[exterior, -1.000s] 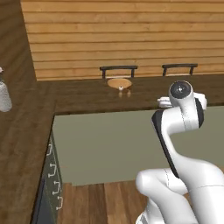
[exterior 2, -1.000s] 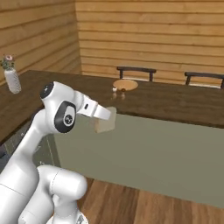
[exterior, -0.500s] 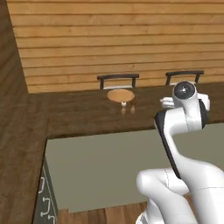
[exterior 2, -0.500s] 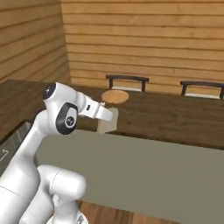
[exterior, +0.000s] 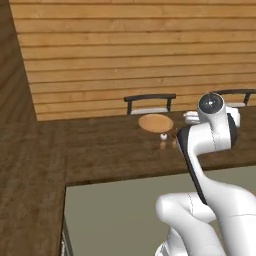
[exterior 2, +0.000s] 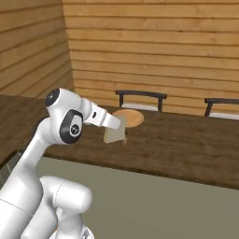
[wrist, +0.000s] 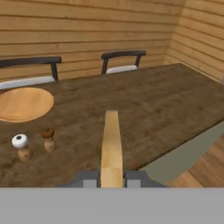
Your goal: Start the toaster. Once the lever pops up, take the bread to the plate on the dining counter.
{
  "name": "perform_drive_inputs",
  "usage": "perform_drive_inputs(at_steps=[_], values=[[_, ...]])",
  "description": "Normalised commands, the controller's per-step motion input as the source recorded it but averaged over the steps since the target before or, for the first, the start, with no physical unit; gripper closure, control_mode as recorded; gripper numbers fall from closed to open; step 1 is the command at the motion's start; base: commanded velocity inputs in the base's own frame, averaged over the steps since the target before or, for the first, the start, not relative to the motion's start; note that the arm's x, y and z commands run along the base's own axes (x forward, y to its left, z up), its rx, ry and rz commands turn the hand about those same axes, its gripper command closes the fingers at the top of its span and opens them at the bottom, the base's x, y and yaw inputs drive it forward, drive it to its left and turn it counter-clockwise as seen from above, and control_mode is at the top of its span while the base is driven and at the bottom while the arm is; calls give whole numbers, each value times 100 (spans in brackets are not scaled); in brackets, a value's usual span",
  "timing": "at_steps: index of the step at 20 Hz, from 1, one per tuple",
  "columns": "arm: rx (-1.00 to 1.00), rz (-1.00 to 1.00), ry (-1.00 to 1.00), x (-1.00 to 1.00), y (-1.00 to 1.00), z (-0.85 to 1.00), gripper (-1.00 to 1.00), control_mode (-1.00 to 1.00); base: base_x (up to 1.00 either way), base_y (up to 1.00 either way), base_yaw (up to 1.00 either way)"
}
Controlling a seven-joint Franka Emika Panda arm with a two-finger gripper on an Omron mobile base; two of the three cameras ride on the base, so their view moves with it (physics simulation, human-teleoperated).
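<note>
My gripper point(exterior 2: 116, 125) is shut on the bread point(exterior 2: 114, 130), a thin pale tan slice held upright on its edge above the near part of the dining counter point(exterior 2: 186, 140). In the hand view the bread point(wrist: 111, 140) stands edge-on between my fingertips, over the dark planks. The plate point(wrist: 24, 103), round and tan-brown, lies on the counter to the upper left of the slice. It is the same plate point(exterior 2: 134, 117) that sits just beyond the bread, in front of a chair, and the left base view has the plate point(exterior: 155, 122) beside my arm. The toaster is out of view.
Two small shakers point(wrist: 21, 146) point(wrist: 48, 138) stand on the counter just in front of the plate. Two dark chairs point(exterior 2: 140, 99) point(exterior 2: 223, 106) line the counter's far side against the wood wall. The counter's pale grey-green side panel point(exterior: 125, 210) faces my base.
The whole picture has shifted as the base drives: the dining counter and plate now lie closer and more directly ahead. The bread stays gripped in the same pose.
</note>
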Motion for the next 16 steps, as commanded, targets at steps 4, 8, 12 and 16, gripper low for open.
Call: perform_drive_inputs(at_steps=[4, 8, 12, 16], values=[[0, 0, 0, 0, 0, 0, 100, 100, 68, 38, 0], [0, 0, 0, 0, 0, 0, 100, 100, 64, 38, 0], [-3, 0, 0, 10, 10, 0, 100, -100, 22, 15, 0], [-6, -8, 3, 29, 28, 0, 100, -100, 0, 0, 0]])
